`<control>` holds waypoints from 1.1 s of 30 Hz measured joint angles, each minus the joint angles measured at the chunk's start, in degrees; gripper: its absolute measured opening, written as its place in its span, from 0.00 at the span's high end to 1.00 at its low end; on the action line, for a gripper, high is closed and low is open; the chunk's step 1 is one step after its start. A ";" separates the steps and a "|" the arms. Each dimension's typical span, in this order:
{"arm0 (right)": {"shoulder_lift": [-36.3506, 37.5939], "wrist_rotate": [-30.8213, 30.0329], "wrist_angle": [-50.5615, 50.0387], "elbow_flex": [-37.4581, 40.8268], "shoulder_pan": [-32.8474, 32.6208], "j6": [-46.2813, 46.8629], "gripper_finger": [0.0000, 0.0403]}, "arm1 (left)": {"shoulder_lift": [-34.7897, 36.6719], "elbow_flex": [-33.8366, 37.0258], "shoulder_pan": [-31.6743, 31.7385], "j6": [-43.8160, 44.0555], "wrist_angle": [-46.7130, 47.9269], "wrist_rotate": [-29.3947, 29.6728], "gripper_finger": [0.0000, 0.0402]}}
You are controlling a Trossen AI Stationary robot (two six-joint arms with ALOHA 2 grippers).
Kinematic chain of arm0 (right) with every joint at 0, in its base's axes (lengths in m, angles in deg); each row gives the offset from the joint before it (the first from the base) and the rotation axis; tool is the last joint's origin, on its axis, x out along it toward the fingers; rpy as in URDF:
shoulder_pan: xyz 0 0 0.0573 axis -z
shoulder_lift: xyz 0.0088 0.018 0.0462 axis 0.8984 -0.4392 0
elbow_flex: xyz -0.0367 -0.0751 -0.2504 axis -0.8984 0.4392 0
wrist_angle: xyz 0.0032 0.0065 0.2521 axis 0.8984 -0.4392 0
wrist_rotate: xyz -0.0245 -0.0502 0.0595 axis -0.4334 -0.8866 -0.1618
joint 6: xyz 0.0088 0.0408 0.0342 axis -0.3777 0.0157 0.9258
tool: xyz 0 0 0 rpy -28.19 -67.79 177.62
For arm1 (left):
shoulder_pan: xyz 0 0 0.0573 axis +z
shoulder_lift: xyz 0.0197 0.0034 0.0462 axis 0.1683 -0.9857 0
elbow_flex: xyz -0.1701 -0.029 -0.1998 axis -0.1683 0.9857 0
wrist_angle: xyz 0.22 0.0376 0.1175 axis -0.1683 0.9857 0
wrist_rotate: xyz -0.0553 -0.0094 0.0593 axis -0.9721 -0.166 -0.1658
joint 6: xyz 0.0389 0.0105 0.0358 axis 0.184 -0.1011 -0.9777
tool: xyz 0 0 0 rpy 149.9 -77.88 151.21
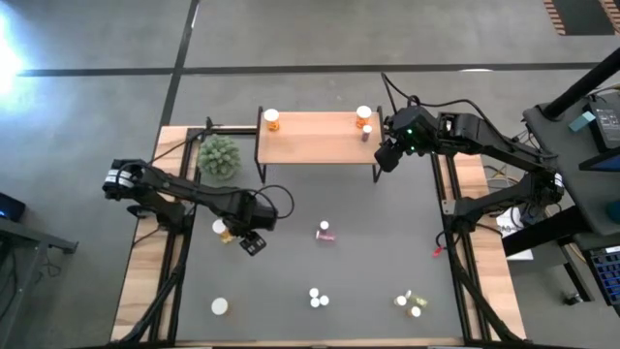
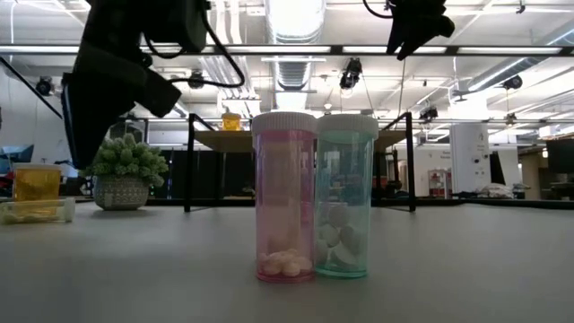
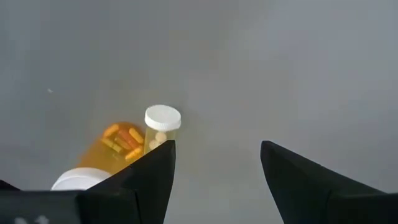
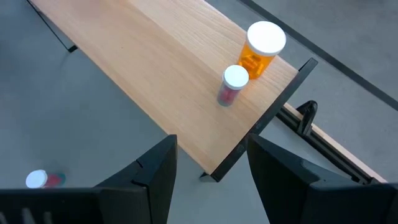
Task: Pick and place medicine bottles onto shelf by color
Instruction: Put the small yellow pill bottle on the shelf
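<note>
My left gripper (image 1: 254,242) (image 3: 217,152) hangs open, pointing down over the dark mat. Just beside its one finger are a large orange medicine bottle (image 3: 118,144) (image 1: 225,232) and a small yellowish bottle (image 3: 160,126); nothing is between the fingers. My right gripper (image 1: 387,155) (image 4: 211,149) waits open, raised above the right end of the light-wood shelf (image 1: 320,138). On the shelf stand an orange bottle (image 1: 272,118) at the left, and an orange bottle (image 4: 261,50) with a small pink one (image 4: 231,85) at the right.
More bottles are on the mat: a pink one lying at the middle (image 1: 325,232), three white-capped ones near the front (image 1: 318,299), yellow-green ones at the front right (image 1: 409,304), and one at the front left (image 1: 220,306). A green spiky plant (image 1: 219,156) stands left of the shelf.
</note>
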 joint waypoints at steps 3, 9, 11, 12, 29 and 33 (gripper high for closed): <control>0.00 0.01 -0.01 0.00 0.02 0.00 0.54 | 0.02 1.15 -0.39 -1.99 -0.05 -0.42 0.45; 0.00 0.00 -0.02 0.00 0.00 0.00 0.54 | 0.02 3.64 -1.07 -2.91 -1.35 -1.41 0.45; 0.00 0.00 -0.01 0.00 0.00 0.00 0.54 | 0.02 3.68 -1.47 -2.63 -1.47 -1.24 0.45; 0.00 0.01 -0.01 0.00 0.01 0.01 0.54 | 0.02 3.70 -1.75 -2.48 -1.47 -0.71 0.45; 0.00 0.00 0.00 0.00 0.01 0.00 0.54 | -0.07 6.87 -5.32 8.10 -1.41 2.44 0.45; 0.00 0.00 -0.02 0.00 0.00 0.00 0.54 | -0.07 6.89 -5.93 10.96 -1.43 1.96 0.45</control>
